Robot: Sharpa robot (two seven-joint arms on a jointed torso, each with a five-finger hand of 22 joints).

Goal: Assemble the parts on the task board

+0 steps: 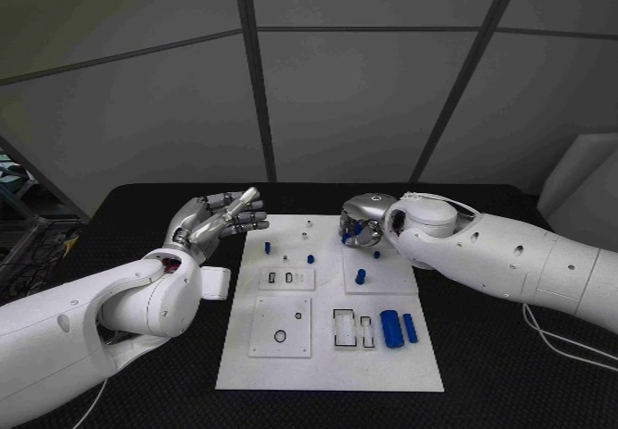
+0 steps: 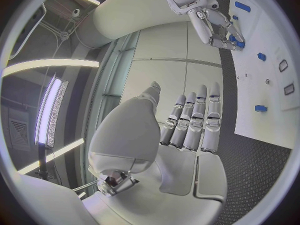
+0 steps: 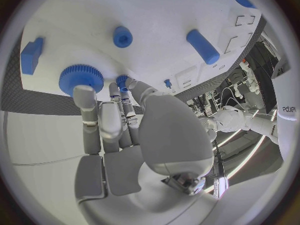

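The white task board (image 1: pixel 329 357) lies mid-table. My right hand (image 1: pixel 361 223) hovers low over its far right corner, fingers curled down. In the right wrist view its fingertips (image 3: pixel 84 92) touch a blue toothed wheel (image 3: pixel 81 78), and a small blue part (image 3: pixel 122 80) sits pinched between thumb and fingers. Close by on the board are a blue peg (image 3: pixel 122 36), a blue cylinder (image 3: pixel 203 46) and a blue block (image 3: pixel 31 55). My left hand (image 1: pixel 226 214) hangs open above the table off the board's far left corner, fingers straight and holding nothing. The left wrist view shows that hand (image 2: pixel 194 120) and the right hand (image 2: pixel 215 27).
Two blue cylinders (image 1: pixel 390 328) lie side by side on the board's near right, next to black-outlined slots (image 1: pixel 346 327). A small blue peg (image 1: pixel 361 276) stands mid-right and another (image 1: pixel 268 247) far left. A white block on my left wrist shows beside the board's left edge.
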